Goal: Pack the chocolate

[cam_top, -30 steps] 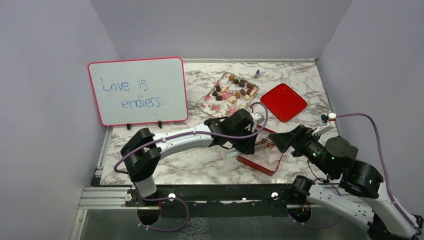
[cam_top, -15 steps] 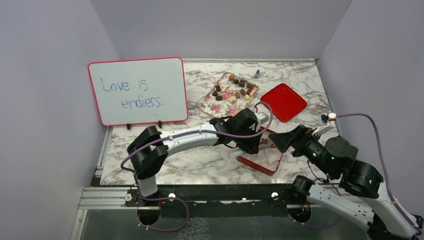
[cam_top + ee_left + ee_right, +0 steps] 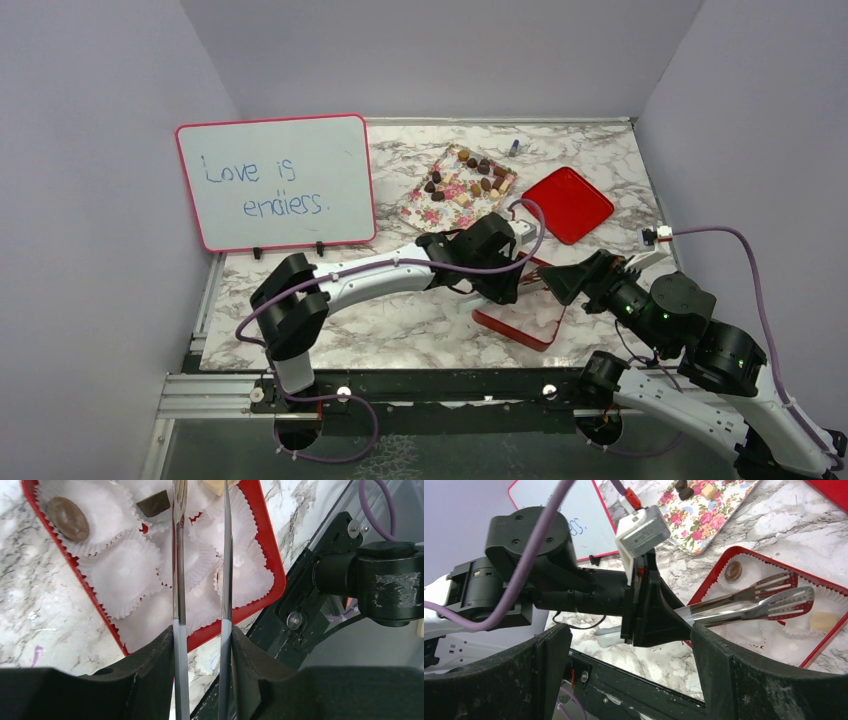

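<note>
A: Tongs on left gripper (image 3: 803,589)?
B: Parted, nothing between them, over red box (image 3: 265,545). Also right gripper (image 3: 568,280) spread wide, empty.
A: Where's chocolate (image 3: 68,518)?
B: Maybe three in paper cups (image 3: 122,572), view cropped. Rest on floral tray (image 3: 425,212).

Robot lab test cell: plain walls (image 3: 450,50), L arm (image 3: 370,272) + R arm (image 3: 700,350) on alu rail (image 3: 430,392), marble-look tabletop (image 3: 400,322).

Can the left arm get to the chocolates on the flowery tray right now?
Probably yes: the chocolates lie on the floral tray just beyond the left hand, and nothing stands between them.
</note>
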`<act>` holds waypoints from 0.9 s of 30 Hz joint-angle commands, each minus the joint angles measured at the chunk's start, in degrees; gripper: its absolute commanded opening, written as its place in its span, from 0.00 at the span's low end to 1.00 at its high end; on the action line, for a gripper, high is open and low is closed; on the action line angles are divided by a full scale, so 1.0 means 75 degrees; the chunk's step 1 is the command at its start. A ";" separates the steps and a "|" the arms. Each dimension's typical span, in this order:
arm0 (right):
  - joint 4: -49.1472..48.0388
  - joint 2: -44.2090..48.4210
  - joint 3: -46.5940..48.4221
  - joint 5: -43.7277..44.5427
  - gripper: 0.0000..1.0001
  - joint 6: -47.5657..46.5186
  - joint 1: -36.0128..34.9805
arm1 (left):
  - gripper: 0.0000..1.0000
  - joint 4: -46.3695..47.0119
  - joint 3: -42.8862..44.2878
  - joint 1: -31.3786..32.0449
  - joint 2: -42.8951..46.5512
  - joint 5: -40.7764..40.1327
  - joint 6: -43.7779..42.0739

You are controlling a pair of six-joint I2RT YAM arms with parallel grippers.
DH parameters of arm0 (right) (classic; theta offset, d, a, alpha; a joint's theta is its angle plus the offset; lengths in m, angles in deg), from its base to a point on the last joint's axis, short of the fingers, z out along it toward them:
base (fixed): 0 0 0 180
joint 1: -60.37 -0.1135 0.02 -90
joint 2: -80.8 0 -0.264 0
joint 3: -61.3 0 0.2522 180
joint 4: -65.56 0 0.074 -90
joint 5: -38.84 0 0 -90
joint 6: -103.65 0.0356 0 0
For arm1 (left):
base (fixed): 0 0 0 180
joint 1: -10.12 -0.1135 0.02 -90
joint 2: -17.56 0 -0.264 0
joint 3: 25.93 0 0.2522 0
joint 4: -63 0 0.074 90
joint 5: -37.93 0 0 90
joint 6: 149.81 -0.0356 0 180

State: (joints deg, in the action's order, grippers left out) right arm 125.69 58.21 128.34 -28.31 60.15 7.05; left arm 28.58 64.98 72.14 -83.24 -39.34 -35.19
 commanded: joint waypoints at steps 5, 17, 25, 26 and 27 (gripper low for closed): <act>0.0040 0.0012 0.0248 0.0171 0.94 -0.0089 -0.0058 | 0.41 -0.0480 0.0487 0.0019 0.1175 -0.1165 -0.0206; 0.0105 -0.0290 0.0210 -0.0084 0.94 -0.0274 -0.0057 | 0.40 -0.1526 0.0577 -0.1222 0.1546 -0.1845 -0.0586; -0.0027 -0.0902 -0.0122 -0.0594 0.94 -0.0587 -0.0050 | 0.41 -0.1850 0.0715 -0.2361 0.1318 -0.2596 -0.1021; -0.0030 -0.1031 -0.0118 -0.0684 0.94 -0.0659 -0.0057 | 0.41 -0.1850 0.0794 -0.2443 0.1215 -0.2594 -0.1154; -0.0030 -0.1176 -0.0116 -0.0752 0.94 -0.0728 -0.0054 | 0.41 -0.1866 0.0905 -0.2511 0.1090 -0.2599 -0.1268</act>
State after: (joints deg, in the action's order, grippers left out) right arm 125.71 52.72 128.25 -30.56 57.35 7.05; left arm 14.94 67.36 54.93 -73.42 -55.77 -40.56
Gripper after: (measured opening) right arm 0.941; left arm 0.412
